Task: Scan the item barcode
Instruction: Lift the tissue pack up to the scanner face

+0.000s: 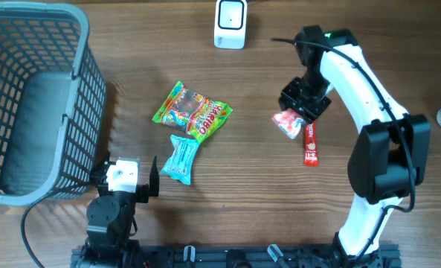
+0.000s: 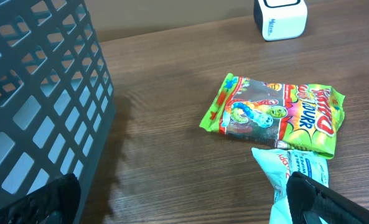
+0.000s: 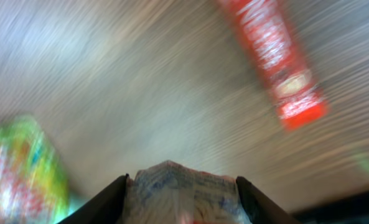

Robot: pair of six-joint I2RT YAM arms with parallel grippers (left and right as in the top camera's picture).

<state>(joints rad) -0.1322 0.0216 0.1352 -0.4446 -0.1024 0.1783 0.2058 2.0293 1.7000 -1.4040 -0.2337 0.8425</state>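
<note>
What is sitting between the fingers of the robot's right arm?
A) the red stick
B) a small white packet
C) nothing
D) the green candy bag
B: the right wrist view shows a small white packet between the right gripper's fingers; the red stick and green bag lie apart on the table.

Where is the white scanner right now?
In the overhead view the white scanner stands at the far edge of the table, near the middle, beyond the green candy bag and left of the right end effector, closed on a small packet.
</note>
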